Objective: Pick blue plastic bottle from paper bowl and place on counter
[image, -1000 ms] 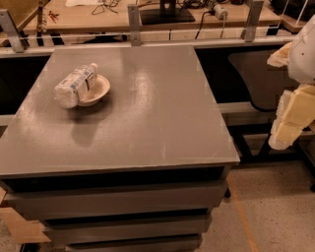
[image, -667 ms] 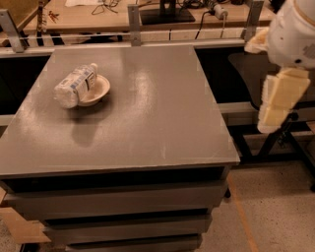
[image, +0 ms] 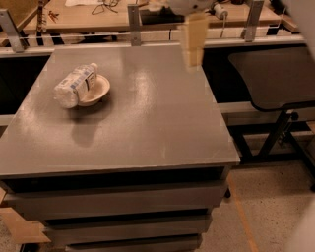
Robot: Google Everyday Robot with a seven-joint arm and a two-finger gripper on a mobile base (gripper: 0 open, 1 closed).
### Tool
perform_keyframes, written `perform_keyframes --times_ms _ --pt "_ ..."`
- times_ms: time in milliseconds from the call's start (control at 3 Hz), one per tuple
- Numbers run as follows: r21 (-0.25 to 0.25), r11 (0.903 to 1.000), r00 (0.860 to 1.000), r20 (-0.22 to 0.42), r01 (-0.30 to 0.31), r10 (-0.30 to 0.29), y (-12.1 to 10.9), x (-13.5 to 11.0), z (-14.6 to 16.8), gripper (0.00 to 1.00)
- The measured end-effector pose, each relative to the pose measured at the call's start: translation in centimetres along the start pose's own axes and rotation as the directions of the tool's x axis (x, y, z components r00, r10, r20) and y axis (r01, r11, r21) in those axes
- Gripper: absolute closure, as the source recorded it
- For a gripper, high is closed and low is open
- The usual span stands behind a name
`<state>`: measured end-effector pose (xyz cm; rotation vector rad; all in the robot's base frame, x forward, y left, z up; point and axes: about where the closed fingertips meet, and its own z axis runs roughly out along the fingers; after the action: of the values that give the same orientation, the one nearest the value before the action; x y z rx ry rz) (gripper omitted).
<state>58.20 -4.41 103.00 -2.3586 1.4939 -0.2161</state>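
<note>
The blue plastic bottle is clear and crinkled with a white-and-blue label and a white cap. It lies on its side across the paper bowl, which sits at the far left of the grey counter. My gripper is a cream-coloured blur hanging above the counter's far right part. It is well to the right of the bowl and touches nothing.
A light wooden desk with cables runs behind the counter, with grey metal posts along a rail. A black seat on a metal frame stands to the right. Drawers front the cabinet below.
The arm has swung left from beyond the counter's right edge to above its far right part. The bottle and bowl have not moved.
</note>
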Motion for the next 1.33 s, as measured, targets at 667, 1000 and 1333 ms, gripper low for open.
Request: perform_keyframes --times_ms 667,1000,1333 --pt "0.065 0.9952 0.996 0.038 0.073 -0.076 -3.4 -3.8 0.0 0.00" --pt "0.077 0.9874 0.990 0.025 0.139 -0.141 -5.0 -4.9 0.5 0.00" --pt "0.065 0.9625 0.965 -0.012 0.263 -0.263 -8.3 -6.5 2.3 0.00"
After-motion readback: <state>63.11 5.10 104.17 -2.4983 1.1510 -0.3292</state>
